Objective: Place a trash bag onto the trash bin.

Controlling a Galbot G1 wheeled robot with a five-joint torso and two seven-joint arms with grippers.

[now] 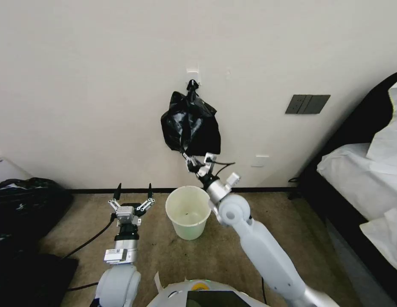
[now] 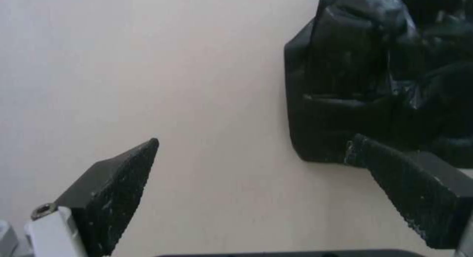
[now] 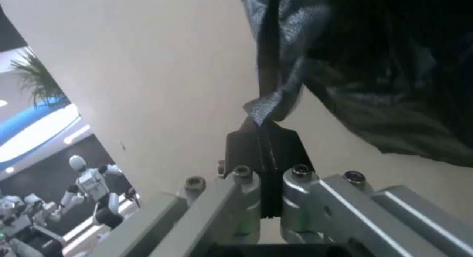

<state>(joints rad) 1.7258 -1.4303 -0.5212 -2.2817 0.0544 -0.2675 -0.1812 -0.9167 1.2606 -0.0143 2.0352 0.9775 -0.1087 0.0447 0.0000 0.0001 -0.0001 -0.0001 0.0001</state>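
Right gripper (image 1: pixel 188 158) pinched tight on lower corner of hanging trash bag (image 1: pixel 190 123), above trash bin (image 1: pixel 188 212). Left gripper (image 1: pixel 133 192) wide open, empty, beside bin.

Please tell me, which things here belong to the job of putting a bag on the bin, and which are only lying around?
For the job:
- trash bag, hanging on the wall
- trash bin, on the floor
- right gripper, shut on the bag's lower corner
- left gripper, open, waiting

Lying about:
- black sacks
- bed
- wall switch
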